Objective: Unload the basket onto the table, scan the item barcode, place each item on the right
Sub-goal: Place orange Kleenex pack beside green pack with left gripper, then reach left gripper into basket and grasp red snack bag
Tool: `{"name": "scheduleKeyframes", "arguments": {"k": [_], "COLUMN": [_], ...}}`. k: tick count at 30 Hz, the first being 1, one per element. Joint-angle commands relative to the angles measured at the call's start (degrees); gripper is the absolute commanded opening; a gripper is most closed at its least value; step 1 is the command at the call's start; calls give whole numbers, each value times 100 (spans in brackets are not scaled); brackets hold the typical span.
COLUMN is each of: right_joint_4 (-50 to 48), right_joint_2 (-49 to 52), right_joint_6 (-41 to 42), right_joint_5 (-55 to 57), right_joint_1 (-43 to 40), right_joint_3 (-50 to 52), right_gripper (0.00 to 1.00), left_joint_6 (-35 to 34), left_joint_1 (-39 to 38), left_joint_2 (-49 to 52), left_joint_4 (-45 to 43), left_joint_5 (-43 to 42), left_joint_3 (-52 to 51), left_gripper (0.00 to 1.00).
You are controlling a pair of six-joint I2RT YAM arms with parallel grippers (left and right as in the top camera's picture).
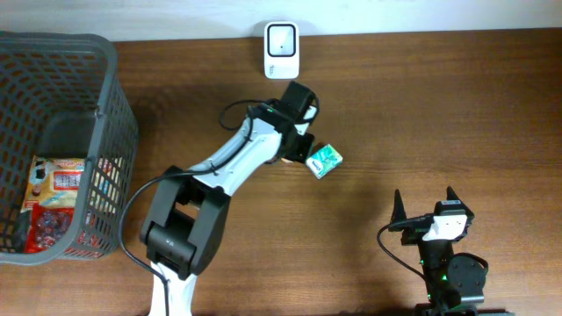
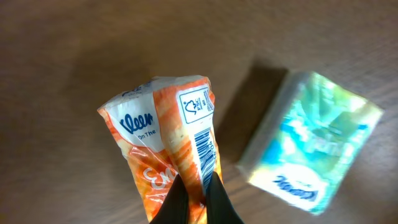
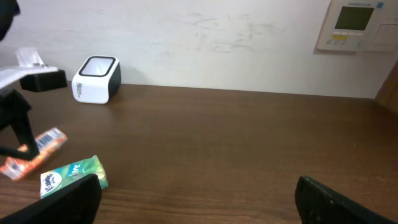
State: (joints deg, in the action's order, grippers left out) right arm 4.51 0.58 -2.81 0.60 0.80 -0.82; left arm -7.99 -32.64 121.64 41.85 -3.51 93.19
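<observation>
An orange tissue pack (image 2: 168,143) with its barcode (image 2: 204,146) facing the left wrist camera hangs above the table. My left gripper (image 2: 198,202) is shut on its lower end. In the overhead view the left gripper (image 1: 297,151) covers the orange pack. A green tissue pack (image 1: 323,161) lies on the wood just right of it. The white scanner (image 1: 282,49) stands at the back edge, beyond the left arm. From the right wrist view the orange pack (image 3: 34,152) shows at far left. My right gripper (image 1: 424,200) rests open near the front right, holding nothing.
A dark mesh basket (image 1: 105,105) stands at the left with snack packets (image 1: 57,197) inside. A wall panel (image 3: 357,25) hangs behind the table at the right.
</observation>
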Motion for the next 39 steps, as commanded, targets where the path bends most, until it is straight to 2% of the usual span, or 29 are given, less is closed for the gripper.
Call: {"name": "scheduleKeyframes", "arguments": {"k": [1,2,5,7,9,11,12,15,16,18,20,22,25,28,31,33,35,39], "right_joint_4": [17,17,17,17,17,17,17,17,17,17,17,17,17,17,17,17,17,17], "right_joint_2": [-37,-37,-37,-37,-37,-37,-37,-37,-37,-37,-37,-37,-37,-37,-37,-37,-37,-37], "right_joint_6": [7,7,4,7,7,7,7,7,7,7,7,7,7,7,4,7,7,7], "right_joint_5": [9,9,9,9,9,9,9,9,9,9,9,11,9,9,9,9,9,9], "right_joint_1": [33,33,33,33,33,33,33,33,33,33,33,33,33,33,33,33,33,33], "right_joint_3": [50,50,50,50,50,50,50,50,50,50,50,50,50,50,50,50,50,50], "right_gripper": [98,98,98,98,98,98,98,98,98,98,98,98,98,98,98,98,98,98], "left_joint_6": [-313,-315,-315,-293,-94,-94,-94,-98,-107,-608,-1209,-1528,-2485,-2586,-2577,-2483,-3008,-4168], "left_joint_1": [-282,-339,-511,-573,-527,-431,-354,61,352,920,1923,2728,4225,5335,5801,5866,5869,5871], "left_joint_2": [50,50,50,48,48,48,46,44,44,44,42,42,44,44,44,44,44,44], "left_joint_4": [-63,-72,-157,-264,42,577,927,2409,2979,3635,4201,4575,5372,5488,5488,5488,5488,5101], "left_joint_5": [-229,-227,-479,-702,-540,-197,11,1298,1753,2341,2542,2540,2542,2221,2216,2232,2238,2850], "left_joint_3": [17,17,17,33,474,1165,1635,3591,4522,5722,6769,7128,7191,7143,6723,5906,4518,2745], "left_gripper": [8,21,38,62,65,70,75,90,99,99,99,99,99,99,99,99,99,99]}}
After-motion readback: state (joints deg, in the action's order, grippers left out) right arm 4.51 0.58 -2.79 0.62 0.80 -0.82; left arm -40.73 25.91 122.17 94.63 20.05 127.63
